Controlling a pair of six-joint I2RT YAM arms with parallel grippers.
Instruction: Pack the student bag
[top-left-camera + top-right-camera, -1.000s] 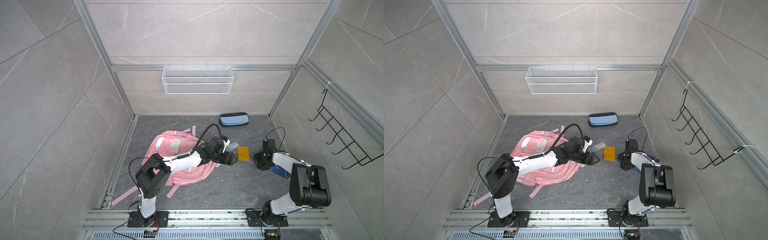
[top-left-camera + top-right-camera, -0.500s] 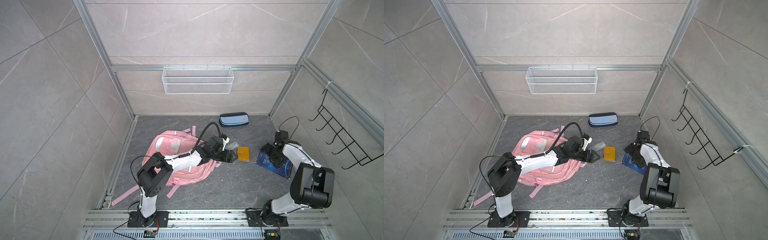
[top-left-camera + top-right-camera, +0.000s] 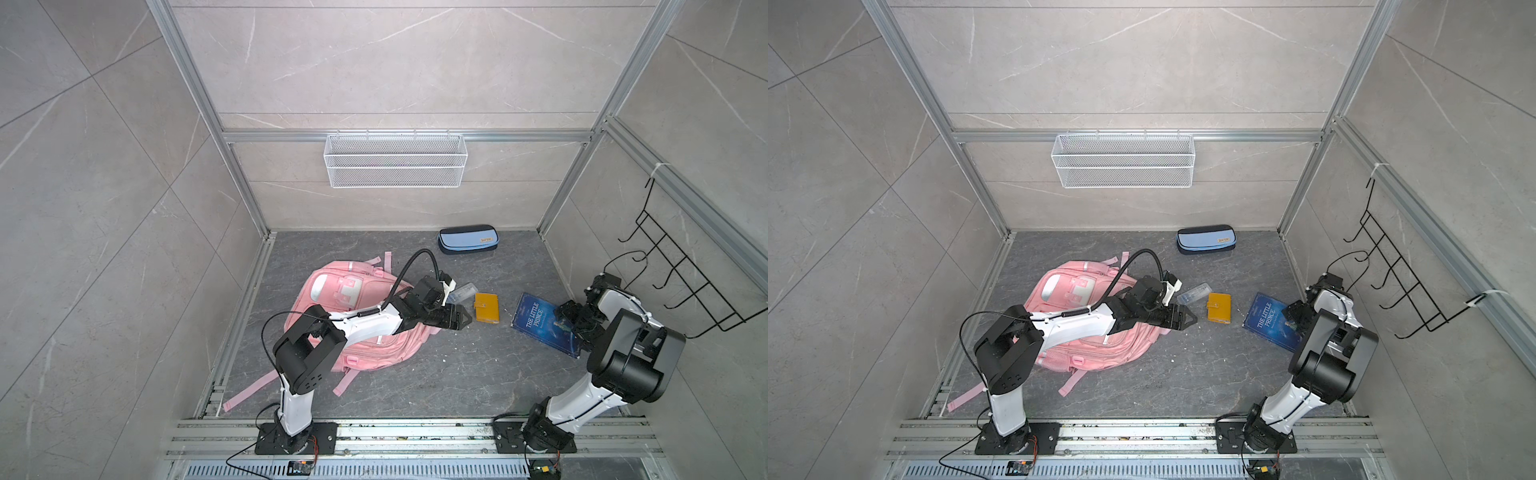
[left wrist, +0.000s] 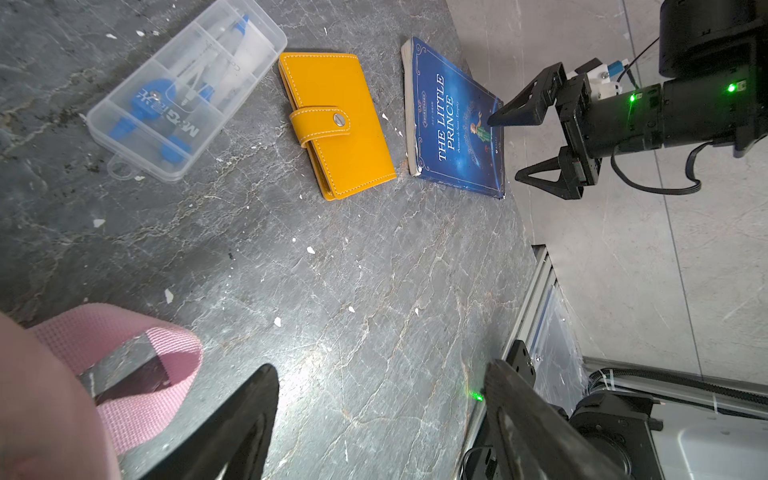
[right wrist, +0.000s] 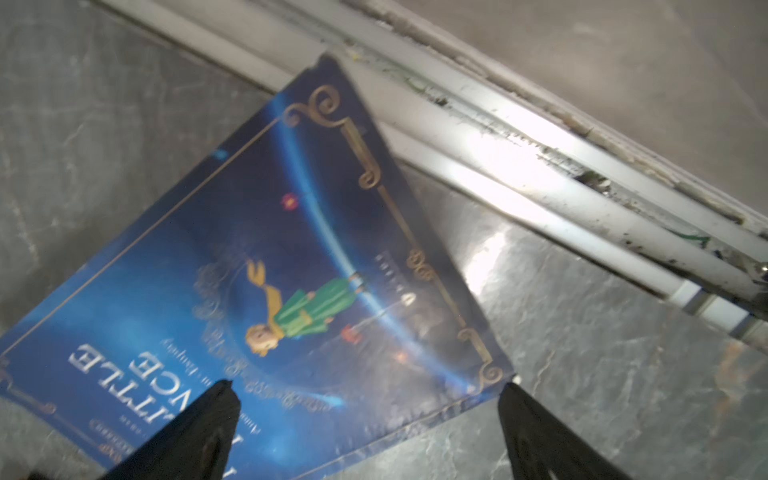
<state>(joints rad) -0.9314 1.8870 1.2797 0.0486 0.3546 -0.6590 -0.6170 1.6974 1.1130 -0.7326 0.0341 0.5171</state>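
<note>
- The student bag (image 3: 332, 295) lies flat toward the floor's (image 3: 415, 374) left edge.
- The left gripper (image 4: 380, 368) is spread wide and empty, at the bag's right side.
- The right gripper (image 5: 365, 386) is spread wide over the blue book (image 5: 249, 291) by the right edge.

Left arm (image 3: 365, 326) and right arm (image 3: 573, 409) are showing white shells between black joint housings; a black cable (image 3: 424, 251) is looping behind the black triangular-fingered left claw (image 4: 380, 368), and green lamps (image 4: 731, 87) are glowing behind the matching right claw (image 4: 503, 148).
</note>
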